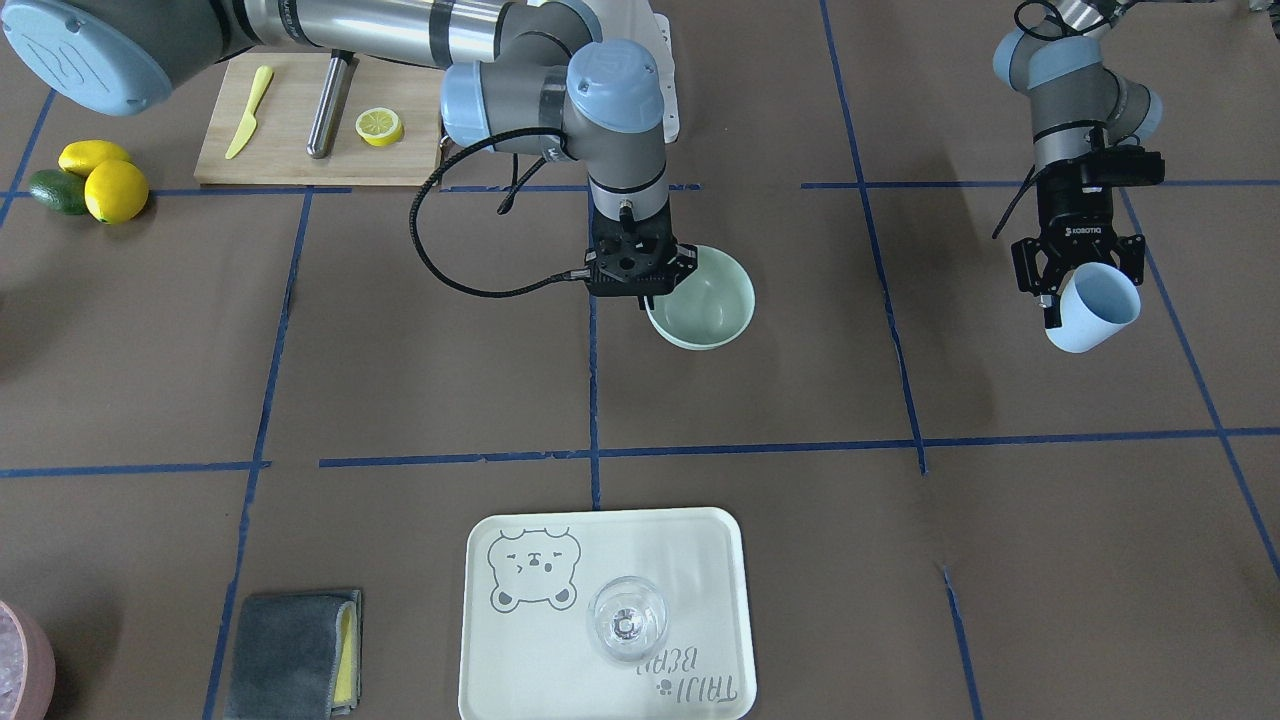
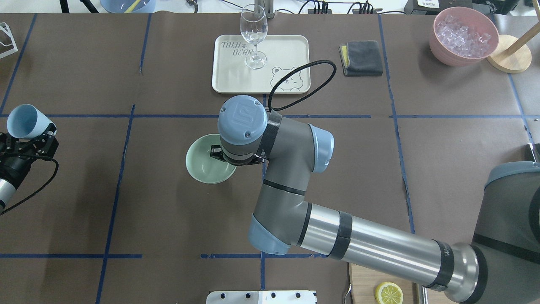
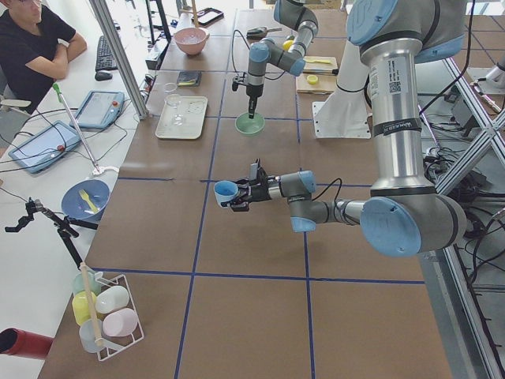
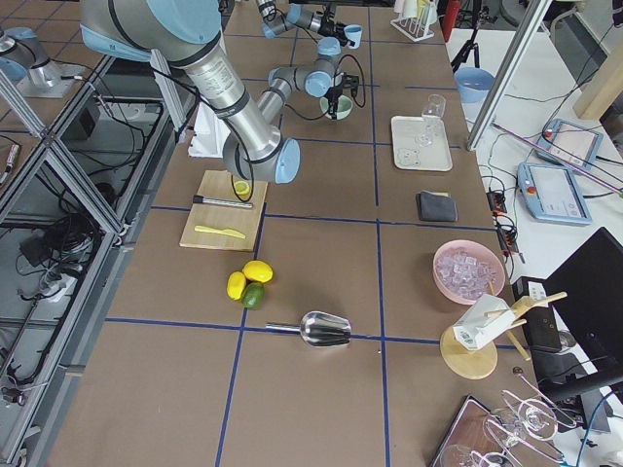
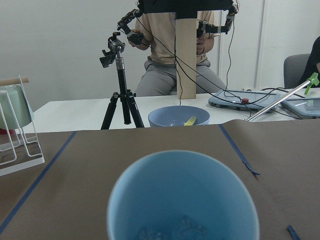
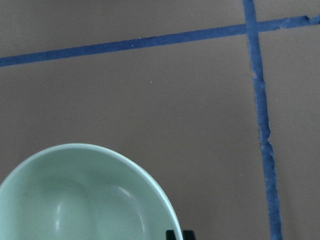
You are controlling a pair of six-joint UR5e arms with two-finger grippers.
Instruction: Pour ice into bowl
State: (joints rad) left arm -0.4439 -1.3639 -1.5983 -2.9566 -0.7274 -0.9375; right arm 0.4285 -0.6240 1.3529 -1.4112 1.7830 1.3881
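The mint-green bowl (image 1: 712, 305) stands near the table's middle and looks empty; it also shows in the overhead view (image 2: 206, 162) and the right wrist view (image 6: 75, 200). My right gripper (image 1: 648, 297) stands upright over the bowl's rim on the robot's right side and is shut on that rim. My left gripper (image 1: 1075, 272) is shut on a light blue cup (image 1: 1095, 308), held tilted above the table far from the bowl. The left wrist view looks into the cup (image 5: 182, 200), where a few clear ice cubes (image 5: 175, 231) lie at the bottom.
A white tray (image 1: 700, 560) with a clear wine glass (image 1: 627, 620) lies at the operators' side. A grey cloth (image 1: 295, 650), a pink container of crushed ice (image 2: 464, 36), a cutting board (image 1: 300, 110), lemons (image 1: 110, 185) and a metal scoop (image 4: 326, 329) sit toward the robot's right.
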